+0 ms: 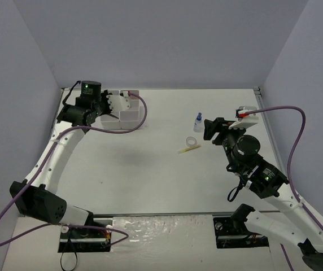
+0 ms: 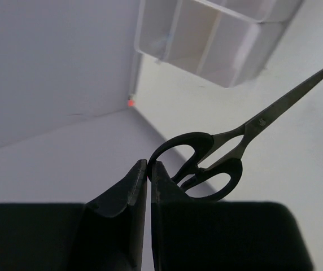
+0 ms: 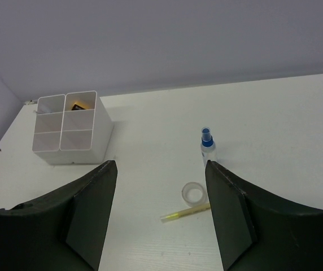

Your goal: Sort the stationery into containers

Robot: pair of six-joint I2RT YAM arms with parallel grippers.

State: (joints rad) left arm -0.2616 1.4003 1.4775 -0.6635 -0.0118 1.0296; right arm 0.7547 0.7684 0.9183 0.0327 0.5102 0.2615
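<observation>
The sorting is judged to be underway but far from finished. In the left wrist view the left claw (image 2: 149,169) is seen pressed together on the rim of one handle loop of the scissors (image 2: 229,149). The scissors are held in the air with the blades pointing to the upper right of the frame, just below the containers (image 2: 212,39) at the top. They are not yet placed in any compartment.

In the right wrist view a dark and orange item (image 3: 79,105) is glimpsed in a far compartment at the upper left, though what it is cannot be told. The right claw (image 3: 160,165) is held apart with nothing between its fingers.

Left on the table (image 1: 150,180), right of centre in the overhead view and well apart from the containers, are a blue-capped bottle (image 1: 197,120), a tape roll (image 1: 192,141) and a yellow marker (image 1: 189,149).
</observation>
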